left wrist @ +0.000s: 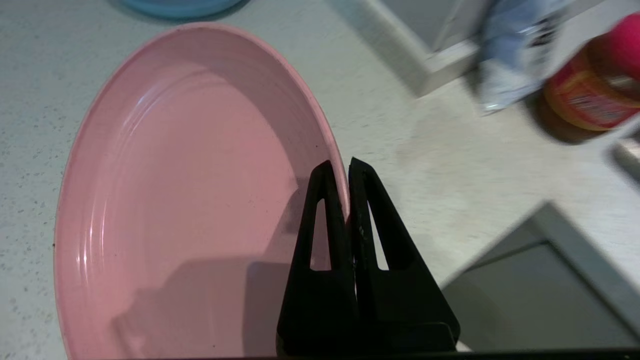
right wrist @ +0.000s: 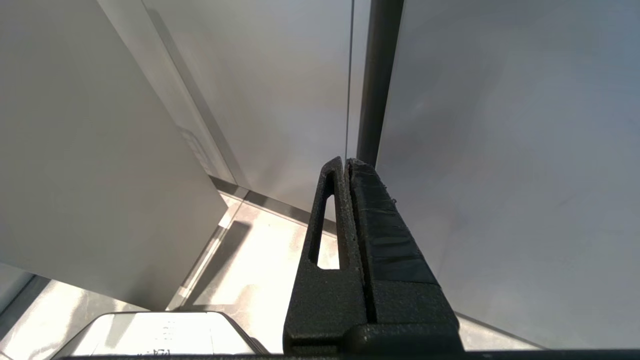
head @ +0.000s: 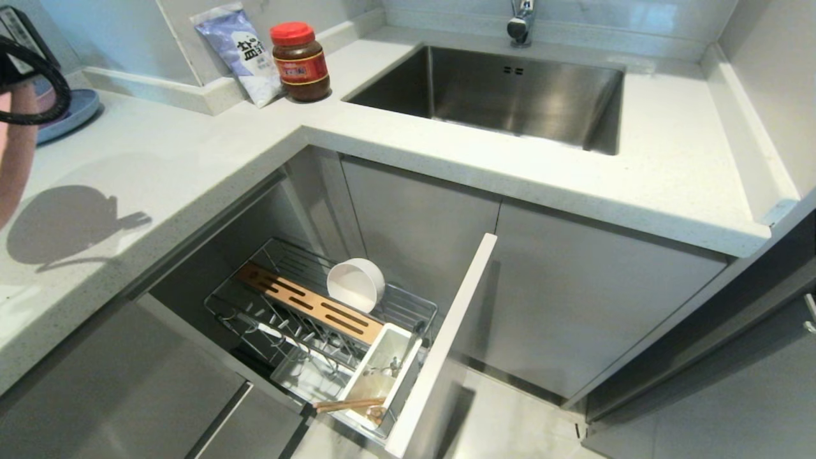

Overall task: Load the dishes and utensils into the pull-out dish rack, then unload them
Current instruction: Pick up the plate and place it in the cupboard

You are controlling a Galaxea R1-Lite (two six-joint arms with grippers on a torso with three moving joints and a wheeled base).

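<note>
Head view: chrome wire pull-out dish rack [head: 287, 306] stands drawn out below the white speckled countertop [head: 191, 153], light-grey front panel to the right. Small round cream-white bowl [head: 356, 284] sits on edge against the slotted wooden strip [head: 310, 303]. White rectangular utensil caddy [head: 382, 373] holds the slim silver metal fork [head: 390, 368]; thin light-wood chopsticks [head: 349, 404] lie across its near end. Plate prongs look unfilled. Pink plate edge and a black cable show only at far left; the plate's shadow falls on the counter.

Left wrist view: left gripper [left wrist: 339, 167] clamped tight on the rim of the large flat round pale-pink plate [left wrist: 190, 200], plate lifted clear above the counter, tilted. Red-lidded sauce jar [left wrist: 595, 85] and blue-white pouch [left wrist: 520, 55] blurred behind.

Right wrist view: right gripper [right wrist: 346, 165] pressed shut, empty, parked by cabinet panels.

Judgement: rack lies down and right of the held plate; left arm is nearer, and the plate needs turning on edge to slot between the prongs.
</note>
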